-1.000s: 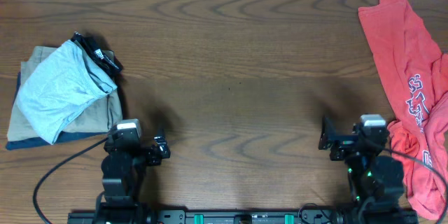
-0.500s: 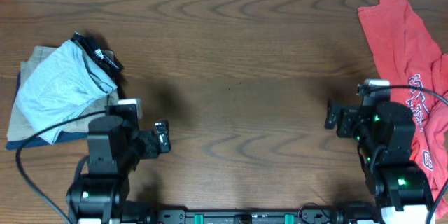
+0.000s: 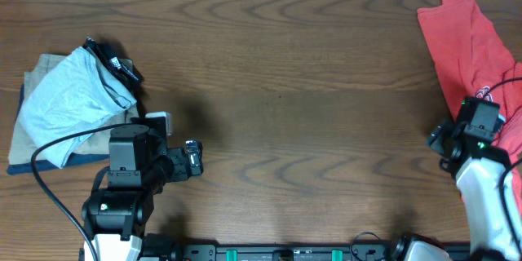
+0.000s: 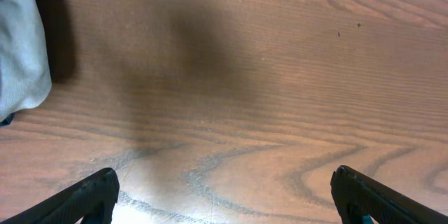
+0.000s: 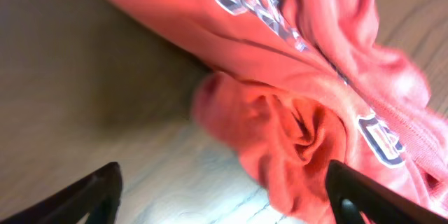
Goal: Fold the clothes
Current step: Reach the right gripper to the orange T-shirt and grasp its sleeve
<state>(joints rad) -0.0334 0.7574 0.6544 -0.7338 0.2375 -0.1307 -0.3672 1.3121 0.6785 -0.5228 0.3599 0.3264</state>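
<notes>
Coral-red cotton T-shirt (image 3: 469, 41) lies crumpled at the right of the wooden surface (image 3: 285, 65), nothing folded yet. The right end effector (image 5: 224, 185) hangs wide above it; the left end effector (image 4: 224, 189) is wide, empty.

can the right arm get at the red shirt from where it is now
Probably yes. The right gripper hangs open just above the bunched edge of the red T-shirt, near the lettering. Nothing shows between them in the wrist view.
</notes>
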